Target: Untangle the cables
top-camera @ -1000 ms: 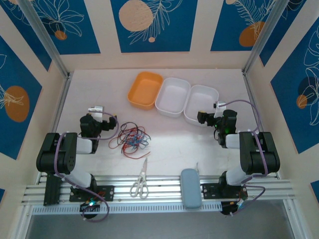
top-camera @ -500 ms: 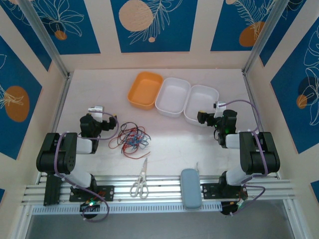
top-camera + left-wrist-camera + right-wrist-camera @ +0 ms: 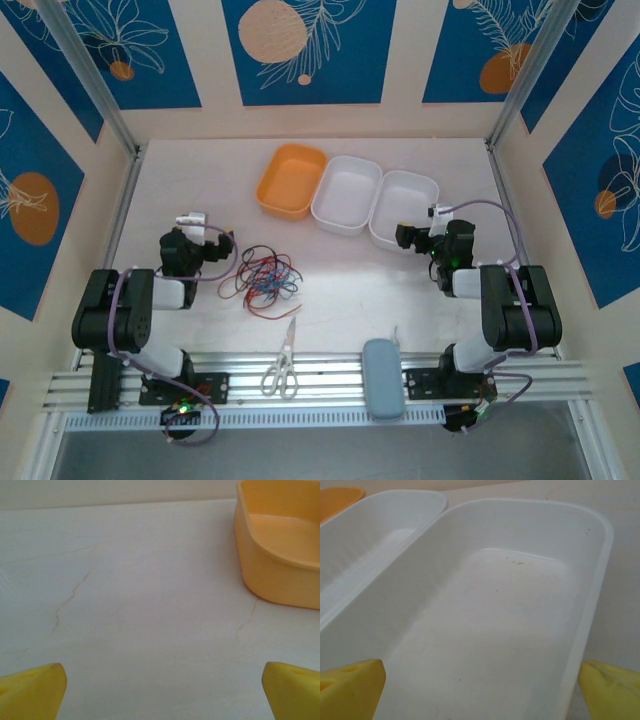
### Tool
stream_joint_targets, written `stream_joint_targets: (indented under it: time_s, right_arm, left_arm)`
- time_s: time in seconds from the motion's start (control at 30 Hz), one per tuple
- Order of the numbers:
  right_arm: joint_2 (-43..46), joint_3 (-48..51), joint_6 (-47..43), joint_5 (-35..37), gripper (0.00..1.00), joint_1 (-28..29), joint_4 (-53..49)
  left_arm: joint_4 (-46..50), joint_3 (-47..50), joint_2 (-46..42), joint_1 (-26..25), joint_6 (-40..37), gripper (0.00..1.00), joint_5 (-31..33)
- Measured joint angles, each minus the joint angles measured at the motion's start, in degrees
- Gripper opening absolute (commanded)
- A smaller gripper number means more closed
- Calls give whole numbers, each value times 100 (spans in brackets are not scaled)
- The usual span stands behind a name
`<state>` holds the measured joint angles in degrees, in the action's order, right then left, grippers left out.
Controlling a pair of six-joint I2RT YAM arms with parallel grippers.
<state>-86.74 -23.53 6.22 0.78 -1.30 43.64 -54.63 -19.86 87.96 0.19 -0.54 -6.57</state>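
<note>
Red, black and blue cables, orange tub, white tubs, grey-blue case — blue leaf-patterned wall panels

L arm: base at near edge, left of cables; elbow folded back, forearm kept low
L gripper: just left of cables, not touching; jaws wide apart, nothing btw them
L fingertips: yellow, in both lower corners of wrist view
R arm: base at near edge, well right of cables; folded like L arm, forearm low
R gripper: well right of cables; jaws wide apart, nothing held
R fingertips: yellow, far apart in wrist view
</note>
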Motion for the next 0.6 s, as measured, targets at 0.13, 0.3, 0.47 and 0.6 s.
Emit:
stream_joint_targets:
  time_s: [0.13, 0.3, 0.47, 0.6]
  right_arm:
    - [275, -2, 2, 149, 99, 22, -201]
    - [1161, -4, 31, 575, 99, 107, -789]
    - [2496, -214, 437, 1152, 99, 247, -2098]
    - [3401, -503, 914, 1572, 99, 446, -3211]
  left_arm:
    - [111, 61, -437, 0, 15, 100, 181]
    - [850, 68, -1388, 0, 177, 100, 459]
    - [2048, -155, -2387, 0, 627, 100, 529]
    - [2625, -262, -2806, -13, 1165, 100, 409]
